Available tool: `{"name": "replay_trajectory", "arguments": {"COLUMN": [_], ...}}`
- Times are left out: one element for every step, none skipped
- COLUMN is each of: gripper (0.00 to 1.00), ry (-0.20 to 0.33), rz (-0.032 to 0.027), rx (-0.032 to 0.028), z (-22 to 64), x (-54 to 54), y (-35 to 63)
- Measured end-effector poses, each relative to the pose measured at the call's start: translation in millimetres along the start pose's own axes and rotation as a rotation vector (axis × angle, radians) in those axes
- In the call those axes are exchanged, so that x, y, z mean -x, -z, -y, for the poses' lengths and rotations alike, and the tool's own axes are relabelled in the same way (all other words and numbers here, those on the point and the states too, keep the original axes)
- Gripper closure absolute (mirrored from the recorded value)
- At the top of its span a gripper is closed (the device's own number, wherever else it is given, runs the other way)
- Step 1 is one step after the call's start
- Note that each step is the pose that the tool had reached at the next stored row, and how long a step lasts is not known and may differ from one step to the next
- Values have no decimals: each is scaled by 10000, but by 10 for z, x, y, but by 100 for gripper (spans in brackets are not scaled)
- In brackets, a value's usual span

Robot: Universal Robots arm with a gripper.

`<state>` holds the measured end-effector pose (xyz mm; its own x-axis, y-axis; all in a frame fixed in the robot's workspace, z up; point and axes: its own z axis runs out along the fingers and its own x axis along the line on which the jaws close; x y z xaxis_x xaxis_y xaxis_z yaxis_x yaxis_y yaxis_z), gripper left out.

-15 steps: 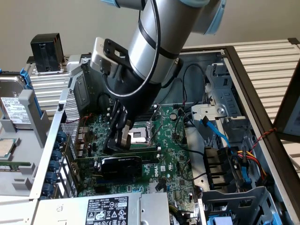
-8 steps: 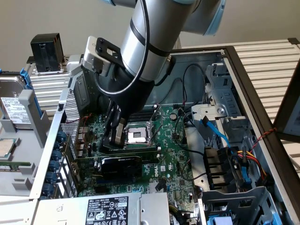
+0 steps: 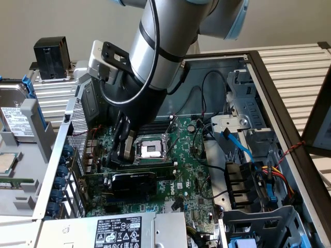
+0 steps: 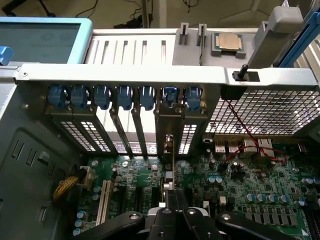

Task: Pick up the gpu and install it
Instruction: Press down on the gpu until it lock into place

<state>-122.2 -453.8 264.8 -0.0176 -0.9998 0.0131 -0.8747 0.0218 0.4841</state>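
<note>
Gripper: fingers together, gripping nothing, low over the motherboard beside the CPU socket.
GPU: seated on the motherboard, bracket end toward the case's slotted rear wall.

black gpu; green motherboard

A computer repair or test bench is suggested: an opened desktop case is laid flat, its motherboard exposed, loose drives set beside it.
</note>
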Motion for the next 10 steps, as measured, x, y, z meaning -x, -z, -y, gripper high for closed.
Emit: {"name": "replay_trajectory", "arguments": {"gripper": [89, 89, 89, 89, 89, 89, 89, 89, 89, 89], "ry": [-7, -15, -23, -41, -65, -91, -111, -126, -135, -143], "rz": [-12, -26, -40, -71, -113, -157, -191, -210, -223, -233], "rx": [-14, -44, -77, -132, -203, -288, -393, -507, -619, -702], "z": [-8, -15, -22, -34, -43, -52, -61, -71, -81, -95], "x": [0, 0, -1, -1, -1, -1, -1, 0, 1, 2], "y": [-4, -6, -9, -14, -17, -21, -25, -29, -32, -34]}}
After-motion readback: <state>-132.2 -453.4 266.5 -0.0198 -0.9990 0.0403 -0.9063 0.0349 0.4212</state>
